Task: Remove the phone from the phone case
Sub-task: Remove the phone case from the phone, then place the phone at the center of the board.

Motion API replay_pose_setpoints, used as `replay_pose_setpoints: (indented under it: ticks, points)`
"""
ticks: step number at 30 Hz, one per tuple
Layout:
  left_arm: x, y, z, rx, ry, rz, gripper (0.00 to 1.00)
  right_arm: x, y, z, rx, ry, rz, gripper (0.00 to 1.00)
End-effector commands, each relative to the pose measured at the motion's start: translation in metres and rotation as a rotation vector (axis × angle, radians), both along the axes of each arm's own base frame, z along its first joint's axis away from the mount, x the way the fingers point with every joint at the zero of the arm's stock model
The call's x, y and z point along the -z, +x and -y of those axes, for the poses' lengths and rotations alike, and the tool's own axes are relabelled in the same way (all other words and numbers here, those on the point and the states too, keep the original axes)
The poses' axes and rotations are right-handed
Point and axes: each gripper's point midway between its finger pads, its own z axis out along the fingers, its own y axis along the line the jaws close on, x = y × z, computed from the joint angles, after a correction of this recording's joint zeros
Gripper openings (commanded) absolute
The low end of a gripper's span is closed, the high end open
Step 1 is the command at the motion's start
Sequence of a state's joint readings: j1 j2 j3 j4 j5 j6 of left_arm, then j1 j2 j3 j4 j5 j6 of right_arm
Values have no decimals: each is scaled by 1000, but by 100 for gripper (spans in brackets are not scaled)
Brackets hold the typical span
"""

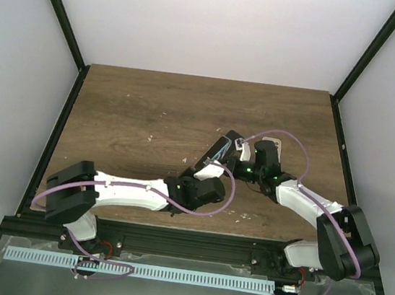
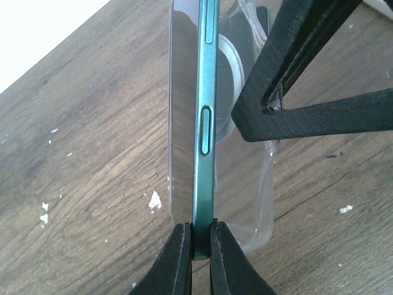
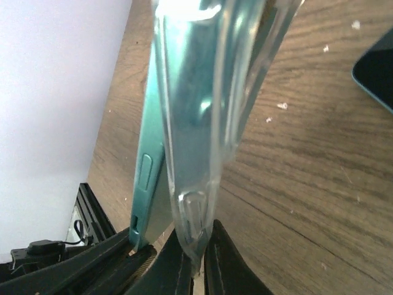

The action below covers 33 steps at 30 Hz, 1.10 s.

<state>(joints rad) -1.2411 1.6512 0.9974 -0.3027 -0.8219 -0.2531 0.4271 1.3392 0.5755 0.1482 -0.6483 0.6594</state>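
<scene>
Phone (image 2: 204, 141) stands on edge, gripped at its near end by the left fingers (image 2: 184, 252), which are closed tight on the teal side rail with no gap either side. Only the left wrist view shows that rail head-on, with its two side buttons in line. It also shows the clear phone case (image 2: 255, 203) splayed off to the right of the handset, a round ring showing in its back, and white specks (image 2: 155, 201) on the boards beside them. Farther up in that view a black frame of the right fingers (image 2: 288, 67) crosses in front of the case. The right wrist view gives what is hidden there: those fingers are pressed together on the near corner of the case. The phone stands just left of it, the two parted at the near end and closing together farther away; whether the far end sits inside the case cannot be told. A dark corner (image 3: 377, 74) with a teal rim shows at that view's right edge, too cropped to identify. From above, the left arm (image 1: 133, 191) and right arm (image 1: 306, 205) meet right of the middle of the wooden table (image 1: 128, 124), the phone a dark slanted sliver between them and the case hard to make out
</scene>
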Motion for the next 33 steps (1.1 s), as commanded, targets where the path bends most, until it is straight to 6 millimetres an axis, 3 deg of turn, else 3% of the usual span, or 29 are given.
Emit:
replay_pose_setpoints:
  ticks: [1, 4, 9, 16, 23, 30, 33]
  points:
    - [-32, 9, -23, -107, -150, 10, 0, 10, 33, 34, 168, -205, 90, 1]
    - [-42, 11, -27, -109, -210, -10, 0, 13, 40, 42, 202, -259, 111, 1]
    - [-51, 15, -40, -125, -285, -27, 0, -2, 40, 39, 187, -231, 154, 1]
    - [-62, 28, -60, -133, -341, -46, 0, -17, 60, 63, 294, -287, 211, 1]
    - [-70, 42, -63, -99, -317, -25, 0, -25, 70, 91, 389, -307, 222, 1]
    - [-33, 70, -77, -200, 69, 15, 0, -33, 73, 100, 416, -296, 239, 1]
    - [-22, 77, -78, -219, 153, 27, 0, -33, 73, 104, 412, -273, 229, 1]
